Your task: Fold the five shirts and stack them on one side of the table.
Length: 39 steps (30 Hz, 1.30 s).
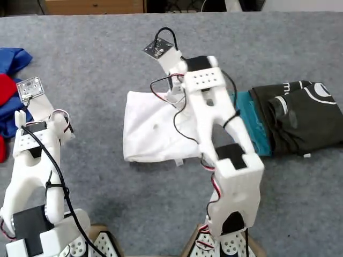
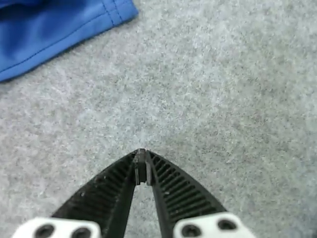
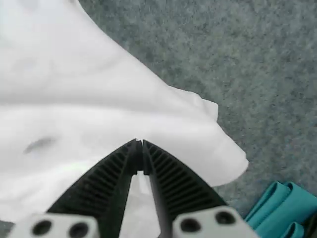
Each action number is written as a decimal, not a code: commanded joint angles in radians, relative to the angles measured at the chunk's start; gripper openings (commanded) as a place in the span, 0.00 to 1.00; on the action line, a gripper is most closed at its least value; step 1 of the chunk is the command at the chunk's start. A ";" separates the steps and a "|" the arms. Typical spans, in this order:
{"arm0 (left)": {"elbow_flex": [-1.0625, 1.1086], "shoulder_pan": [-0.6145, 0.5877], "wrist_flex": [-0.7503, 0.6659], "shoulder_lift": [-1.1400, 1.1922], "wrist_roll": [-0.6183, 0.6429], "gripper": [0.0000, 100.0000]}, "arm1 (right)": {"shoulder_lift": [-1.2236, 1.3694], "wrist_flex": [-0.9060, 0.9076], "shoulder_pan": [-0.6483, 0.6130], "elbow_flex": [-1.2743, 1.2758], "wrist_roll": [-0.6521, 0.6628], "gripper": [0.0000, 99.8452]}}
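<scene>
A partly folded white shirt [image 1: 153, 131] lies flat mid-table. My right gripper [image 1: 172, 96] hovers at its far right edge; in the right wrist view the gripper [image 3: 138, 157] is shut, tips together over the white shirt [image 3: 74, 89], with no cloth visibly pinched. A folded teal shirt [image 1: 252, 120] and a folded black shirt [image 1: 303, 115] lie together to the right. A crumpled blue shirt [image 1: 13, 59] and a red shirt [image 1: 5, 88] sit at the far left edge. My left gripper [image 2: 142, 169] is shut and empty above bare carpet, close to the blue shirt [image 2: 54, 25].
The table is covered in grey carpet [image 1: 96, 53]. The teal shirt's folded edge [image 3: 277, 208] lies close beside my right gripper. A wooden cabinet [image 1: 94, 5] stands beyond the far edge. Both arm bases stand at the near edge.
</scene>
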 commanded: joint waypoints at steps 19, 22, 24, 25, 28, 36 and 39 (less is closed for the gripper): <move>-0.004 0.010 -0.017 -0.005 0.000 0.03 | 0.079 0.454 0.110 -0.136 0.107 0.01; -0.004 0.010 -0.017 -0.005 0.000 0.03 | 0.035 0.453 0.137 -0.053 0.114 0.01; -0.004 0.010 -0.017 -0.005 0.000 0.03 | -0.015 0.453 0.147 0.013 0.114 0.01; -0.004 0.010 -0.017 -0.005 0.000 0.03 | -0.044 0.453 0.149 0.047 0.115 0.01; -0.002 0.007 -0.015 -0.005 -0.003 0.03 | -0.134 0.451 0.147 0.148 0.118 0.01; 0.005 0.008 -0.012 -0.005 -0.008 0.03 | -0.262 0.411 0.190 0.282 0.184 0.01; 0.064 0.004 -0.057 -0.005 -0.025 0.03 | -0.348 0.450 0.242 0.237 0.184 0.01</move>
